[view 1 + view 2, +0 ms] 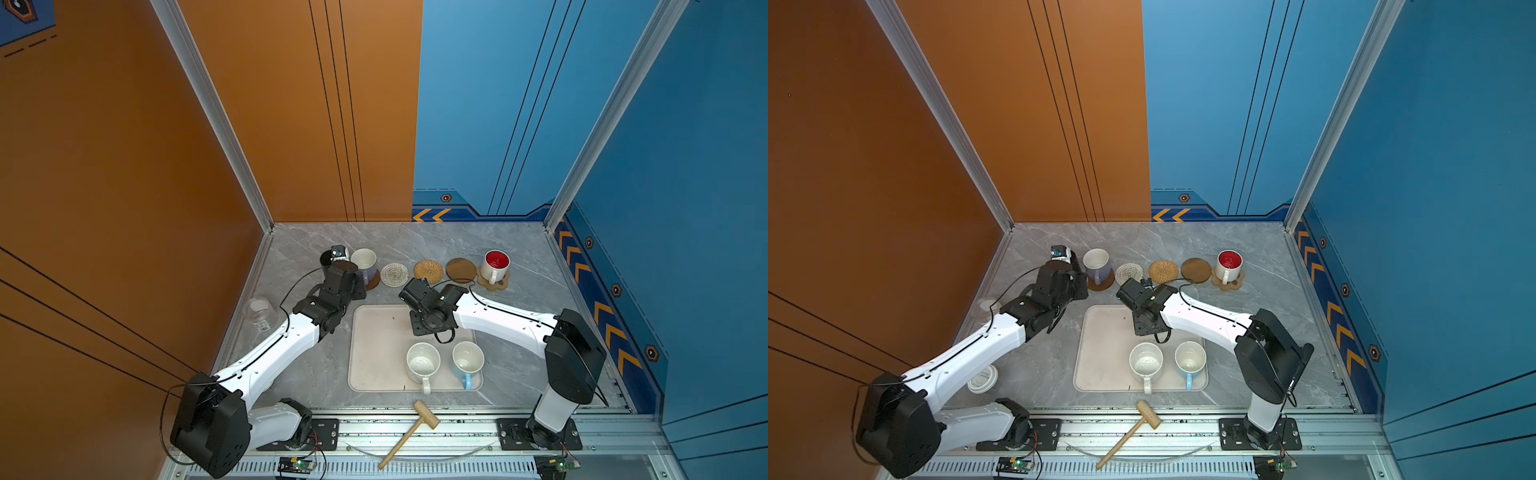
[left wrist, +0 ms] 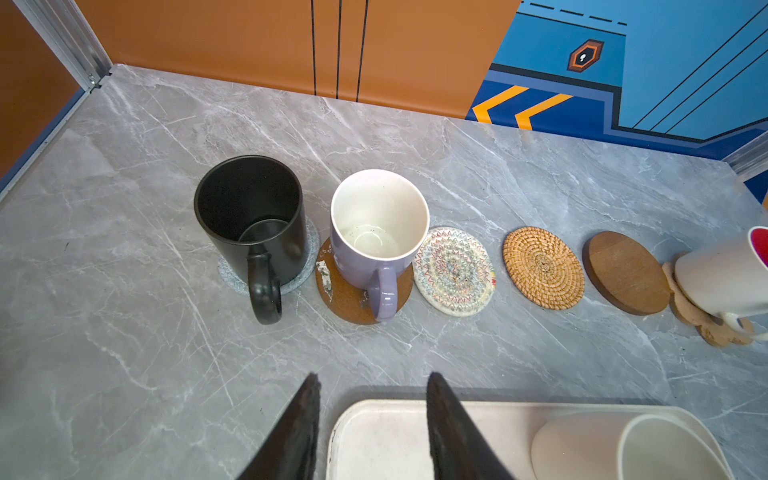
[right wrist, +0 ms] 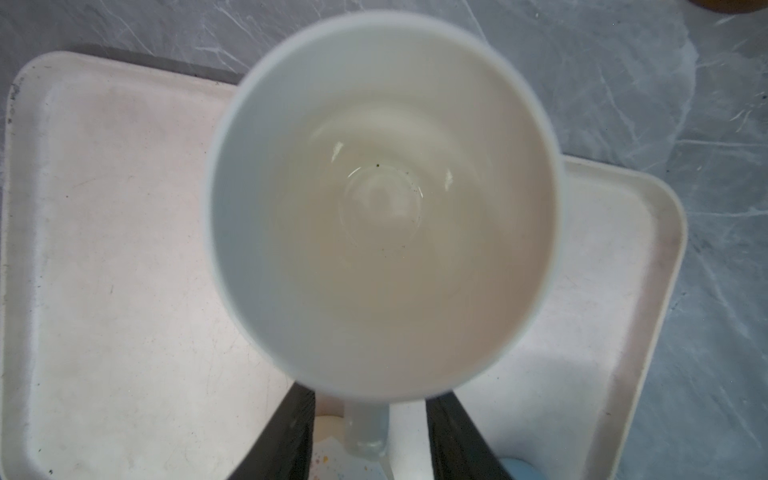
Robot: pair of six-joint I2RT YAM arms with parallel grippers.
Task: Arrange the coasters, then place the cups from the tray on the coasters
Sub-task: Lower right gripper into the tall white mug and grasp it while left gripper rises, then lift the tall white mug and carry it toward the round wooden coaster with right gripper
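The black mug [image 2: 249,216] stands on a whitish woven coaster [image 2: 309,253] and the lavender mug [image 2: 378,232] on a brown disc [image 2: 345,299]. A woven coaster [image 2: 455,272], a rattan coaster [image 2: 543,268] and a brown disc [image 2: 625,272] lie bare. The red-lined mug [image 1: 495,266] sits on the paw coaster [image 1: 492,284]. On the tray [image 1: 374,353] stand the speckled mug [image 1: 423,363] and the light blue mug [image 1: 467,360]. The handle of the cream-white mug [image 3: 382,208] lies between the jaws of my right gripper [image 3: 372,392], with gaps on both sides. My left gripper [image 2: 374,378] hangs open and empty over the tray's far corner.
A clear glass jar [image 1: 259,313] stands by the left wall, and its white lid [image 1: 982,378] lies nearer the front. A wooden mallet [image 1: 411,432] rests on the front rail. The orange wall and the blue wall close off the table's far side and both flanks.
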